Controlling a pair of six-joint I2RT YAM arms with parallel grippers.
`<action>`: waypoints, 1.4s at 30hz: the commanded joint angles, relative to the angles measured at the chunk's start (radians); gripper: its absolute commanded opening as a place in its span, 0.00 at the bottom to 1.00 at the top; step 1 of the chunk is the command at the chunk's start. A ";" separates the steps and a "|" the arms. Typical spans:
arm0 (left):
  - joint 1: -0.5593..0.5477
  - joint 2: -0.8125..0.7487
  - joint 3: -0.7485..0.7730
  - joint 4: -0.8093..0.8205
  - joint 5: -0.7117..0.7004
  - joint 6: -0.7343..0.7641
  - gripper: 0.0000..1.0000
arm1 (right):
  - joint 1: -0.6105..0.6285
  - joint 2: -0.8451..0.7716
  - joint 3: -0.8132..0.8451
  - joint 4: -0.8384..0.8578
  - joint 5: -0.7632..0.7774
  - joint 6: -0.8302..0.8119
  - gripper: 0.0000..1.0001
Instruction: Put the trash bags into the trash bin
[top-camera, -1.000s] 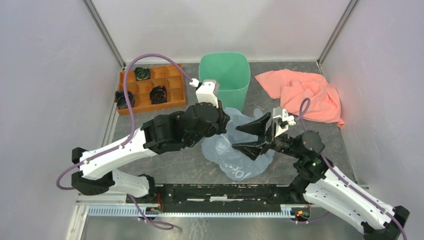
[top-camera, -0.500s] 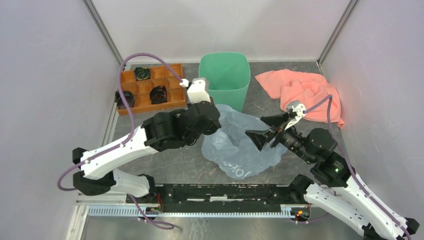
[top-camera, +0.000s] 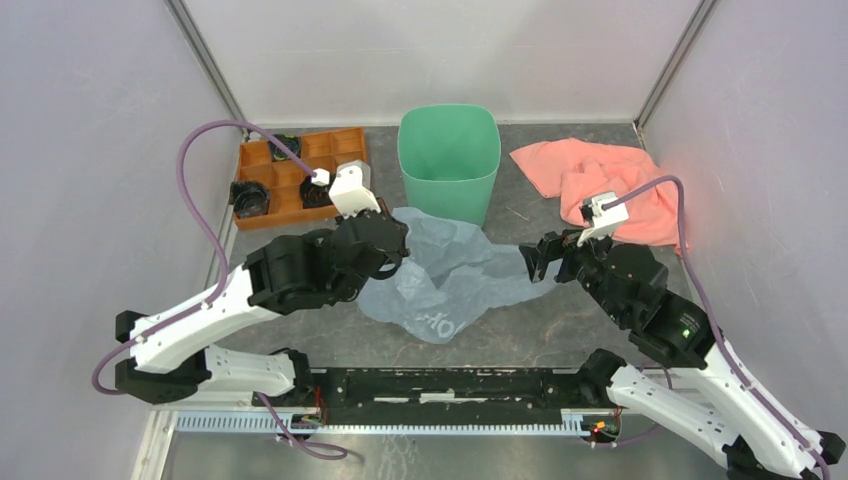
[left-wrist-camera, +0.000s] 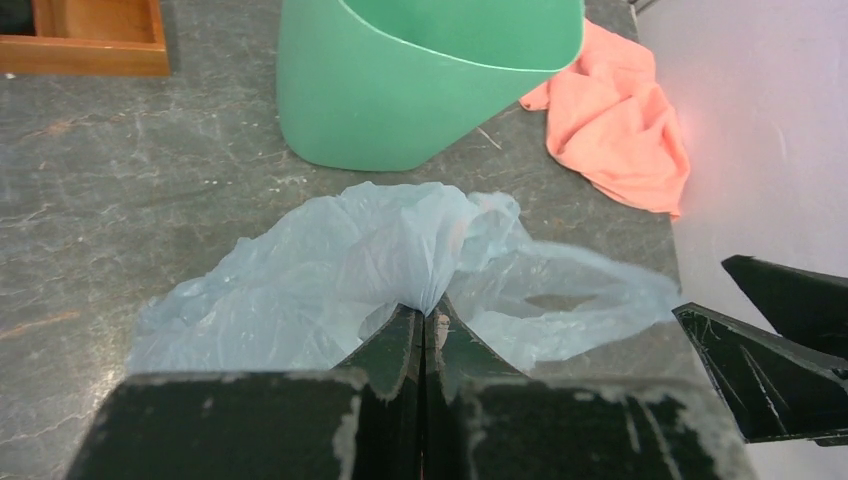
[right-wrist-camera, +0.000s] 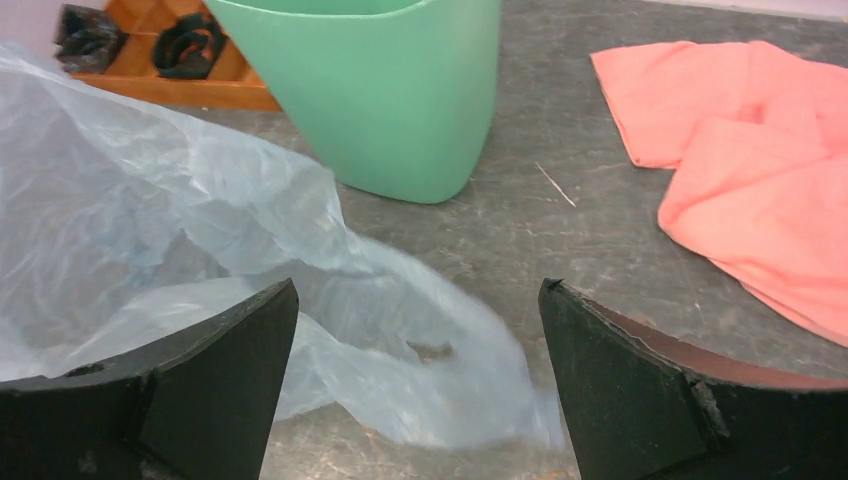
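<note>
Since a second ago the left arm has pulled back to the left and dragged the trash bag (top-camera: 440, 280) with it. The right gripper (right-wrist-camera: 418, 287) has backed off to the bag's right edge and spread wider.

- **Trash bag:** hangs crumpled from the left gripper just in front of the trash bin (top-camera: 448, 160). Its far edge is close to the bin. None of it is inside the bin.
- **Left gripper (left-wrist-camera: 424, 315):** fingers pressed together, pinching a gathered fold of the bag. It sits in front of the bin and a bit left of it.
- **Right gripper:** jaws wide apart and holding nothing. It is in front of the bin to the right, with the bag's right end lying low between the fingers in the wrist view. Cannot tell if the fingers touch the plastic.
- **Bin:** stands upright.
- **Salmon-pink cloth (top-camera: 610, 185):** bunched on the table right of the bin, apart from it.
- **Orange compartment tray (top-camera: 345, 145):** left of the bin, with black rolls (top-camera: 250, 197) in some cells.
</note>
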 joint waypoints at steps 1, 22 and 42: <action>0.004 -0.035 -0.022 -0.044 -0.072 -0.088 0.02 | -0.003 0.019 -0.036 -0.045 0.091 0.016 0.98; 0.004 -0.165 -0.148 0.001 -0.047 -0.085 0.02 | -0.419 0.198 -0.501 0.916 -0.543 0.263 0.98; 0.004 -0.170 -0.177 0.162 0.049 0.054 0.02 | -0.494 0.619 -0.487 1.545 -1.048 0.338 0.23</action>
